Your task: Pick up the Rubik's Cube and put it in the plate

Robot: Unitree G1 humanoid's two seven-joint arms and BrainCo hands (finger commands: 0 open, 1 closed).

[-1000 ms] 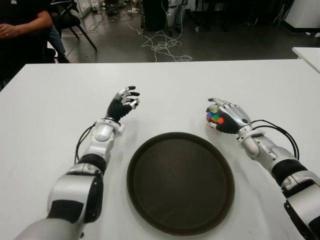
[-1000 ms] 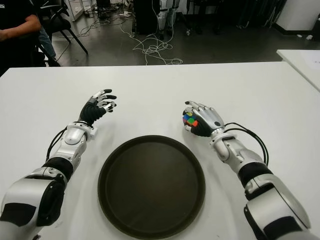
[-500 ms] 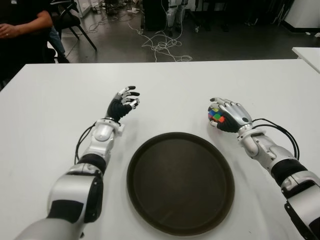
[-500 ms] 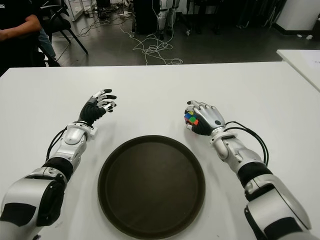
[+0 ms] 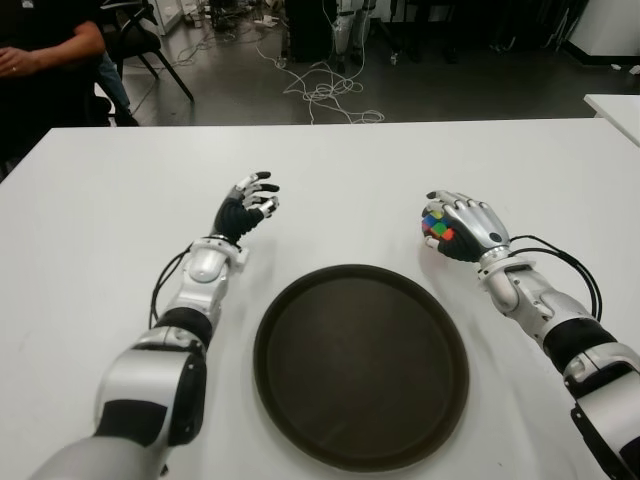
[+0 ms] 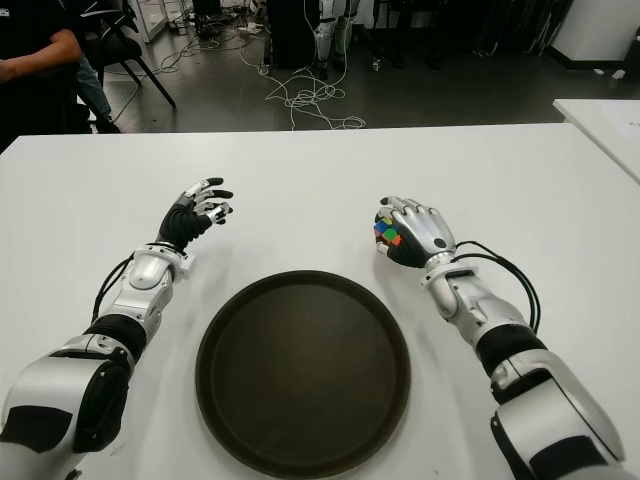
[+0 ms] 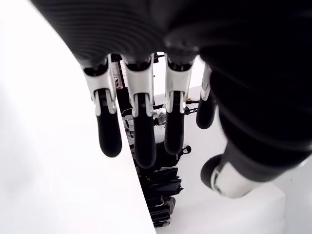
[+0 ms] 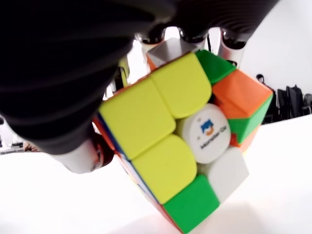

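Yellow, green and orange stickers fill my right wrist view: the right hand [image 5: 462,228] has its fingers wrapped around the Rubik's Cube [image 8: 180,141], just beyond the plate's [image 5: 361,365] far right rim. I'd carry it left and nearer, over the plate's middle, lower, then release. My left hand [image 5: 246,205] idles with fingers loosely spread, far left of the plate. The cube's white centre cap bears a small logo I can't read with certainty.

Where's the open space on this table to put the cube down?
The plate is bare throughout. Free table lies between the left hand and the right hand gripping the Rubik's Cube; tightest between plate rim and right forearm.
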